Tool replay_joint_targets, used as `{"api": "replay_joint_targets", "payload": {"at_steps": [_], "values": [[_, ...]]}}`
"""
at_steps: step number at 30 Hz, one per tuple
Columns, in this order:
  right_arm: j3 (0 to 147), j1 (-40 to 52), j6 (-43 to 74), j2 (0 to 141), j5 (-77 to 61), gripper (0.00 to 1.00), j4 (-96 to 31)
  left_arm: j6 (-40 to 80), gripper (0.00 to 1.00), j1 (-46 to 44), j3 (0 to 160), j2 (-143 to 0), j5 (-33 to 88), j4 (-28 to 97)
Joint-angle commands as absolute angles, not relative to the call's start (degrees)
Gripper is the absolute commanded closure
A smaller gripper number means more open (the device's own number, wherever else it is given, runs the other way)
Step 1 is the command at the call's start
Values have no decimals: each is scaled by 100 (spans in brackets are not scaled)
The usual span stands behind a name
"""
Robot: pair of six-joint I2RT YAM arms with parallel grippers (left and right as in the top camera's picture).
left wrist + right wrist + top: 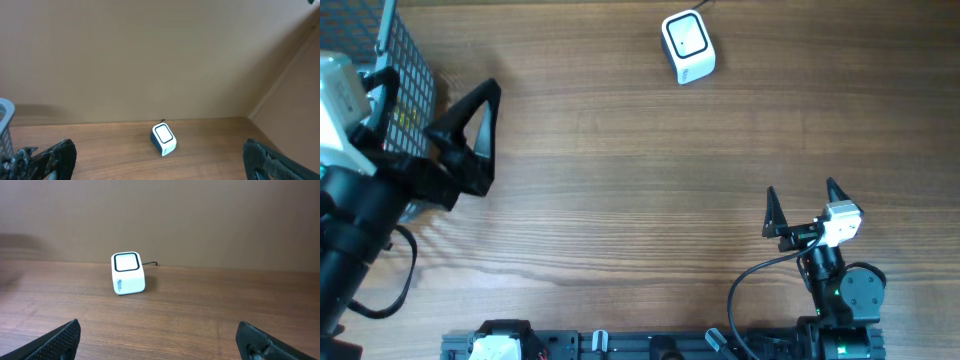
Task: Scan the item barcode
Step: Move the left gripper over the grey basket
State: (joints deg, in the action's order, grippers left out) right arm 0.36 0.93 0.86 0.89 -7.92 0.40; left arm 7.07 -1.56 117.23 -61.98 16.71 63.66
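Note:
The barcode scanner is a small white box with a black-framed window on top, standing at the far middle of the wooden table, its cable leading off the back. It also shows in the left wrist view as the scanner and in the right wrist view as the scanner, well ahead of both sets of fingers. My left gripper stands open beside the wire basket, holding nothing. My right gripper is open and empty near the front right. I cannot make out the item; only something yellowish shows through the basket mesh.
A grey wire basket stands at the far left corner, partly under my left arm; its rim shows at the left wrist view's edge. A plain wall rises behind the table. The arm bases and a black rail line the front edge.

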Motion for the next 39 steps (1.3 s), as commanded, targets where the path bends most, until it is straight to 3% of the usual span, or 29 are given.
{"api": "replay_joint_targets", "payload": {"at_steps": [1, 3, 4, 5, 7, 8, 14, 18, 21, 29, 39], "values": [[30, 110, 156, 54, -884, 1, 60, 598, 4, -176, 11815, -6119, 895, 6379], [30, 110, 154, 54, -886, 0, 62, 600, 24, -176, 11815, -6147, 270, 6403], [30, 110, 154, 54, -886, 0, 62, 602, 37, -176, 11813, -6169, -38, 6423], [30, 110, 154, 54, -884, 0, 62, 604, 61, -176, 11813, -6200, -340, 6453], [30, 110, 154, 54, -886, 0, 62, 644, 87, -176, 11813, -6278, -908, 6504], [30, 110, 154, 54, -886, 0, 62, 644, 96, -176, 11808, -6329, -1125, 6534], [30, 110, 154, 54, -886, 1, 62, 668, 96, -176, 11808, -6768, -1544, 6611], [30, 110, 154, 54, -886, 0, 62, 1107, 89, -169, 11808, -7207, -2528, 6713], [30, 110, 154, 54, -886, 0, 62, 1114, 66, -91, 11808, -7570, -2891, 6799], [30, 110, 152, 54, -884, 0, 62, 1116, 50, 499, 11808, -8506, -2762, 6952], [30, 110, 154, 54, -886, 0, 62, 1116, 45, 2040, 11808, -8770, -1205, 6967]]}}
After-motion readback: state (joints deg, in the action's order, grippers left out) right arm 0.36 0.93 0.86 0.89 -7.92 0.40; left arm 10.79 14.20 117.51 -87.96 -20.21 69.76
